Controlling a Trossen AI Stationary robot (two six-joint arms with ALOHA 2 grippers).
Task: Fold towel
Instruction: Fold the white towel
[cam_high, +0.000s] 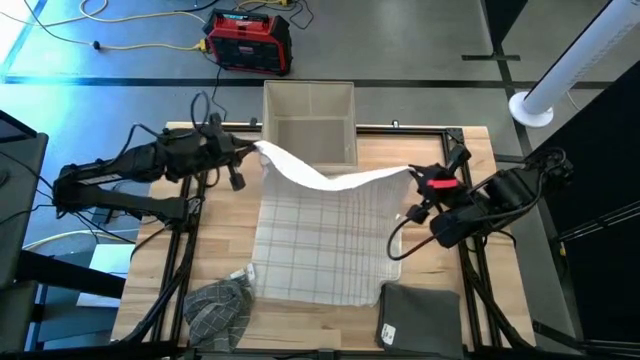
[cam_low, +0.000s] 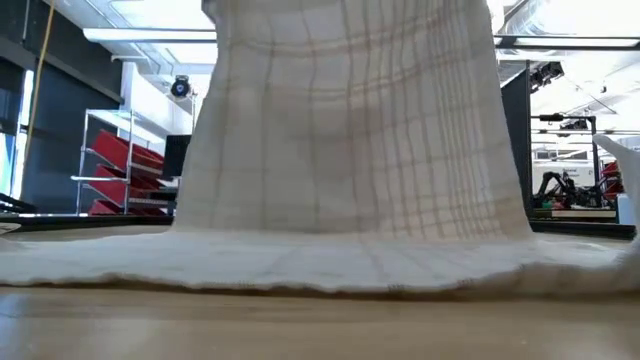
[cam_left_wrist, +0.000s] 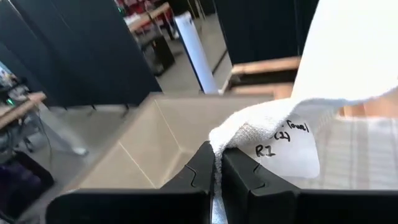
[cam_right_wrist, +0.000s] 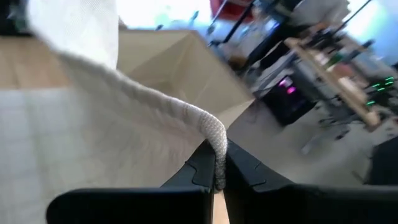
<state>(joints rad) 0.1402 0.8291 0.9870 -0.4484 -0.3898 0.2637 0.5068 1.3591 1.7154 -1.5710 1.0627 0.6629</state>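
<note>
From above, the plaid towel (cam_high: 325, 240) lies spread on the wooden table (cam_high: 455, 160), its far edge lifted off the surface and slung between the two hands. The left hand (cam_high: 256, 149) pinches the far-left corner just in front of the beige bin (cam_high: 310, 120); the right hand (cam_high: 413, 176) pinches the far-right corner. A crumpled grey cloth (cam_high: 220, 303) and a folded dark cloth (cam_high: 418, 314) lie at the near edge.

At table height, the towel (cam_low: 350, 120) rises like a curtain from the table (cam_low: 320, 325), its near part flat on the wood.

In the left wrist view, the left hand (cam_left_wrist: 217, 163) is pressed together on the towel's corner (cam_left_wrist: 261, 127), beside a white label (cam_left_wrist: 283, 146), with the bin (cam_left_wrist: 155, 149) beyond.

In the right wrist view, the right hand (cam_right_wrist: 219, 163) is pressed together on the towel's rolled hem (cam_right_wrist: 193, 121).
</note>
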